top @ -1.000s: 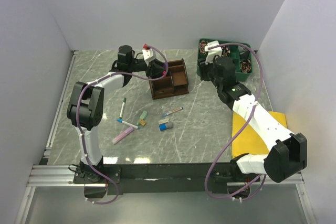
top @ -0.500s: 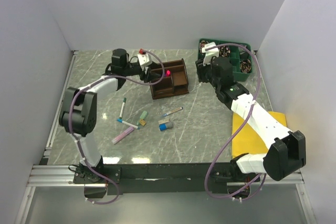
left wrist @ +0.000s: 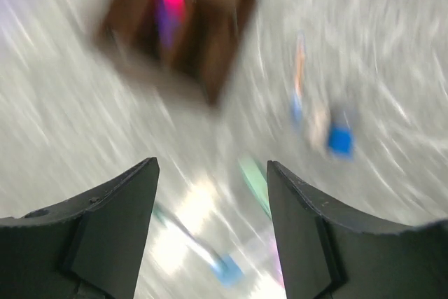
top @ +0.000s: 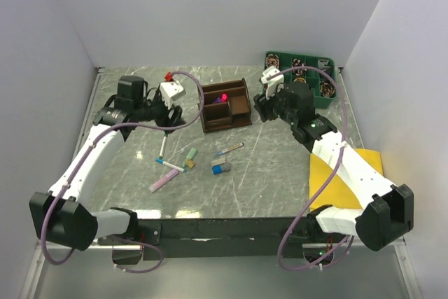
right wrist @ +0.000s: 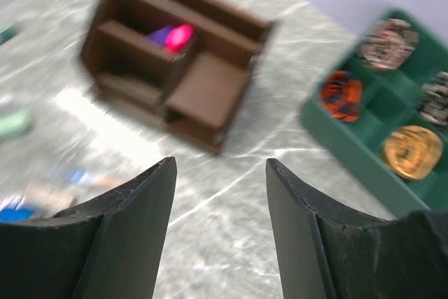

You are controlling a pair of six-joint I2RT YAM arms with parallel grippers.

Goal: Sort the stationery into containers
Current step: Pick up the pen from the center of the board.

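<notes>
Nearest me, loose stationery (top: 190, 154) lies scattered on the table (top: 280, 166): a pale pink marker (top: 162, 181), thin pens, and green, tan and blue-grey stubs (seven or eight pieces, none sorted yet). Beyond them my left gripper (left wrist: 210, 173) and right gripper (right wrist: 220, 166) hang open and empty, either side of the organiser (top: 238, 106). It holds a bright pink highlighter (top: 223, 97) and something purple, so I judge most of the work remains.

Grey marbled table (top: 273, 166), brown organiser (top: 218, 123) mid-back, green tray (top: 308, 55) back right, yellow mat (top: 327, 181) right, stationery (top: 190, 157) scattered centre
</notes>
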